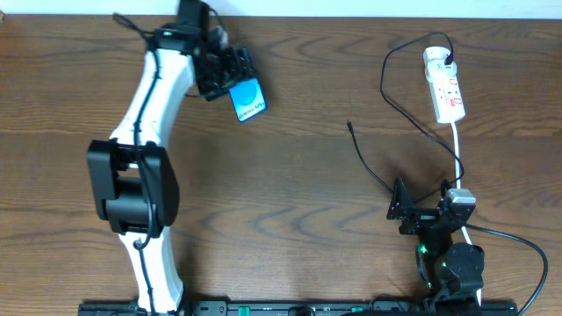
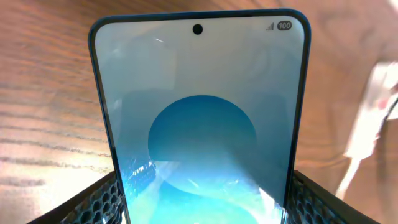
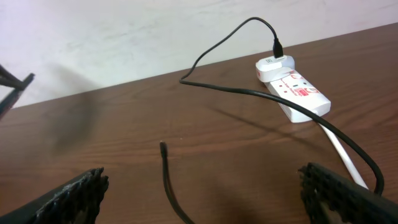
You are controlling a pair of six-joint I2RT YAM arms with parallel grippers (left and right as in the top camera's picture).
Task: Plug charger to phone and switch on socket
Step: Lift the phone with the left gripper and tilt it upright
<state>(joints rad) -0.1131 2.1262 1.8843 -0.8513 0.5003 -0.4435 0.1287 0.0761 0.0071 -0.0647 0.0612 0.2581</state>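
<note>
Left gripper [image 2: 205, 205] pinches phone [image 2: 199, 112] by its long sides; your hold may slip. Right gripper [image 3: 208, 193] spread, charger tip [image 3: 163, 145] just ahead; thin, could skid away from you.

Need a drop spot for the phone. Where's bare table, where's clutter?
Free: the wide centre stretch between the phone, held in the left gripper, and the charger tip. Also the front centre, left of the right gripper. Crowded: far right, around the socket, charger loops and white cord.
</note>
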